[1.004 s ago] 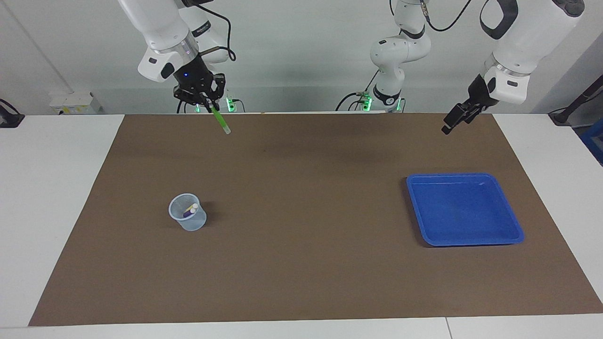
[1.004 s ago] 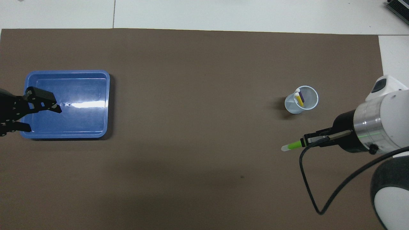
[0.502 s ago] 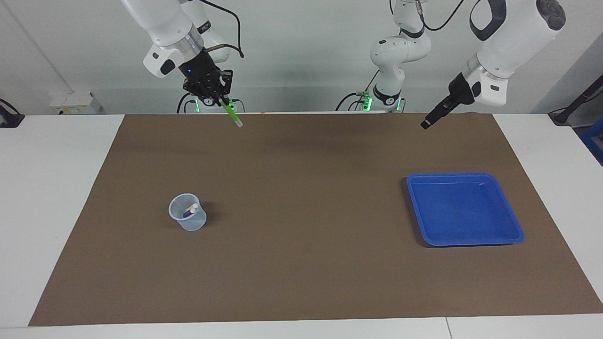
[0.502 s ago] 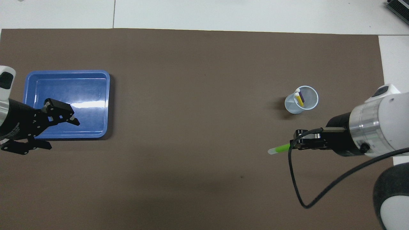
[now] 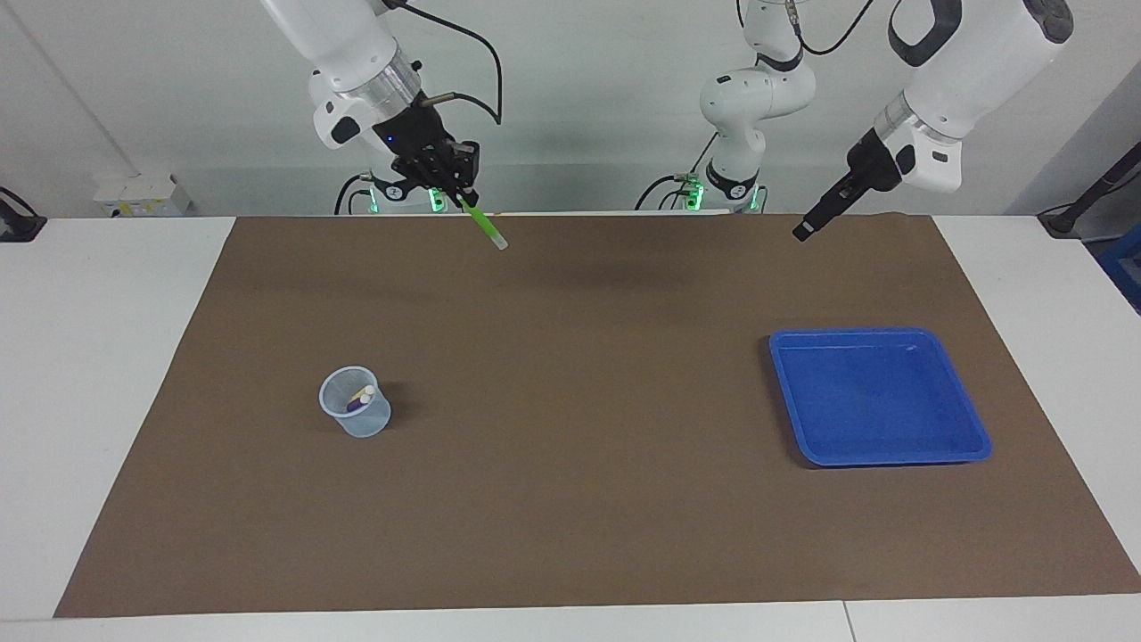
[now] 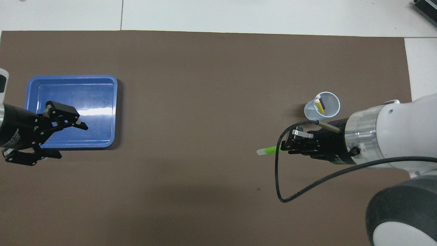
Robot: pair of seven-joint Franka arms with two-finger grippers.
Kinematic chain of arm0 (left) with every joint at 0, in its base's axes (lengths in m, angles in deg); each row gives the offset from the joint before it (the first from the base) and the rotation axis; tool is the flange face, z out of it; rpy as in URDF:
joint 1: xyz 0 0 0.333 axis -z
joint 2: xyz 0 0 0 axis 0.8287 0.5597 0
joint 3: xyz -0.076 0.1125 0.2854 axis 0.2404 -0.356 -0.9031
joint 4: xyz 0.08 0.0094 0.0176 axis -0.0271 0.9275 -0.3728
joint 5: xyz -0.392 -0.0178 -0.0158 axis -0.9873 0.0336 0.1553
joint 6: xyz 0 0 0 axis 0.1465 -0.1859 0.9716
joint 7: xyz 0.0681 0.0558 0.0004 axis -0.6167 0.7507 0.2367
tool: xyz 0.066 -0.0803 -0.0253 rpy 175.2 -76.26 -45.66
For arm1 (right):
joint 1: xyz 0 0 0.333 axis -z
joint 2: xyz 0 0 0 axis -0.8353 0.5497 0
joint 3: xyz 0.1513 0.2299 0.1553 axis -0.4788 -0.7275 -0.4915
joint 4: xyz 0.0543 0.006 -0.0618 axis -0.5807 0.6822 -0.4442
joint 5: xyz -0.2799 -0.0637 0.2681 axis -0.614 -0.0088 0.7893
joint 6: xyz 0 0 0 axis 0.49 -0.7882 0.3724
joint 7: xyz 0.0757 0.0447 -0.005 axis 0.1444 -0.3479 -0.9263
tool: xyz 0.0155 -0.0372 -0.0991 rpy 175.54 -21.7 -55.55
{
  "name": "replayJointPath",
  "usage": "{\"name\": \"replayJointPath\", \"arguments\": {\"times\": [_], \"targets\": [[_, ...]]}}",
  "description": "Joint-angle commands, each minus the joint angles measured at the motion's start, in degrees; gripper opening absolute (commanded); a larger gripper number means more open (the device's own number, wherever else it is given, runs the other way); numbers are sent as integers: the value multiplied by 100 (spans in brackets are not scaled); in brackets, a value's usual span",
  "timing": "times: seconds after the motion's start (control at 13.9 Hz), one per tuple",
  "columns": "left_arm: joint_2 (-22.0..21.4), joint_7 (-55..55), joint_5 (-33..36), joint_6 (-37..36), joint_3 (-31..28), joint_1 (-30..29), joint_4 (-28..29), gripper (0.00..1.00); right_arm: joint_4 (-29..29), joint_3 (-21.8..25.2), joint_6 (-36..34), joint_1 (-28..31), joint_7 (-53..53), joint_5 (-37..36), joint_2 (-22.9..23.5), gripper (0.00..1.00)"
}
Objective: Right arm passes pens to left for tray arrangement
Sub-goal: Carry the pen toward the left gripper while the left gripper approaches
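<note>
The right pincer, clenched on the green pen, has been carried from over its own end of the desk toward the middle. The pen is held aloft, slanting down, whitish tip foremost and pointed at the left arm's side. The left pincer has been swung inward and now hangs over the tray's edge; in the overhead view its fingers are seen spread, nothing between them. A wide gap between the two pincers is noted, so the handover is judged not yet begun: approach phase only.

Farther out, the yellow pen and purple pen are left standing in the cup. The tray is seen empty toward the left arm's end.
</note>
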Motion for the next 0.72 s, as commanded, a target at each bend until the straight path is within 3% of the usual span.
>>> {"name": "replayJointPath", "arguments": {"times": [0.0,0.29,0.43,0.65], "targets": [[-100,1081,-542,-134,-22,33,79,98,308,4,624,-289,619,239,-122,0],[-100,2472,-1263,32,-22,42,79,99,317,4,1694,-667,1548,317,246,0],[-92,2580,-1282,225,-22,-19,79,99,300,4,2660,-939,2244,546,580,0],[-92,2955,-1745,454,4,60,105,97,186,-5,3183,-1090,2710,573,915,0]]}}
